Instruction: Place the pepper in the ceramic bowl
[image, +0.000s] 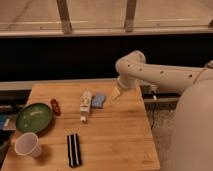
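I see my gripper (116, 93) hanging above the back of the wooden table (120, 135), fingers spread wide, holding and touching nothing. Just beside it, to camera-left, lies the blue sponge (99, 100), then the white-and-tan bottle (86, 105). Farther left the pepper (55, 107) lies on the table, just beside the ceramic bowl (34, 118).

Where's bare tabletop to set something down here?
Biggest free patch: front right of the table, right of the black strip and in front of the bottle, blue sponge and gripper, which hangs just right of the sponge. Smaller one: back left corner behind the pepper. Crowded: left side, ceramic bowl, pepper and paper cup close together.
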